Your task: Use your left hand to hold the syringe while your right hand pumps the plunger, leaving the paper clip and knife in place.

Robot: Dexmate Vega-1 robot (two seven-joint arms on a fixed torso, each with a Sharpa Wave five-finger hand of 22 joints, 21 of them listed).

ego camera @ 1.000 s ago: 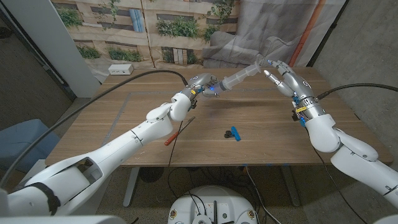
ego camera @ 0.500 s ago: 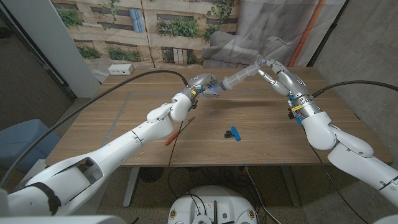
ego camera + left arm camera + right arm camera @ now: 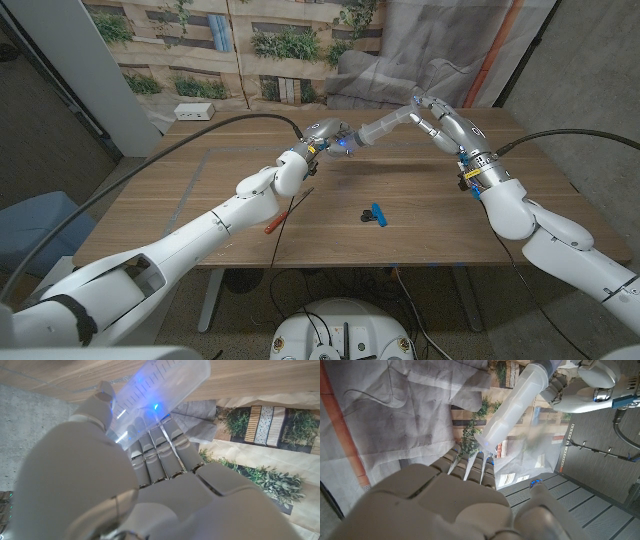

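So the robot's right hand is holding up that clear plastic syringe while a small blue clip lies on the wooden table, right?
Not quite: the left hand holds up the clear plastic syringe; the right hand only reaches its far end, as the head view shows. The small blue clip does lie on the wooden table.

Even, soft room light; head view sharp. Blue glow on the syringe (image 3: 160, 390); both wrist views blur close up.
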